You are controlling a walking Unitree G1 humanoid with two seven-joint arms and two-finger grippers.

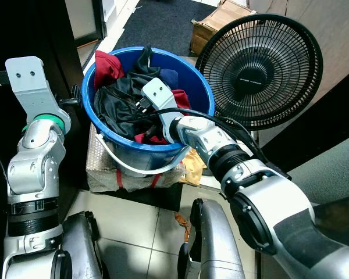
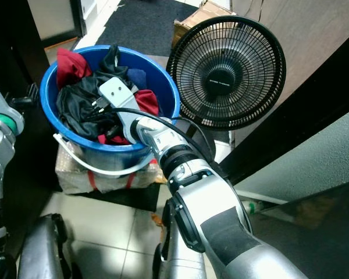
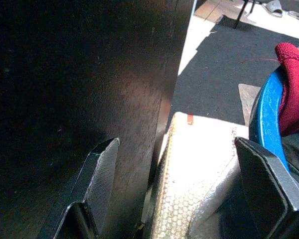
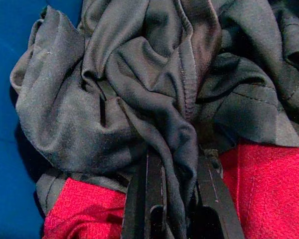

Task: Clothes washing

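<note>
Right gripper reaches into blue bucket, fingers pinching dark garment. Left gripper at bucket's 9 o'clock, fingers spread wide.

The right gripper reaches forward, jaws pinched together; the left gripper hangs spread.

- The bucket sits on a wrapped box, which rests on the floor.
- A heap of clothes lies in the bucket.
- The right gripper is down among the clothes, 1 fold pinched between its 2 fingers.
- A fan stands just right of the bucket.
- A cardboard box lies behind the fan.
- The left gripper hangs left of the wrapped box, beside a cabinet wall.
</note>
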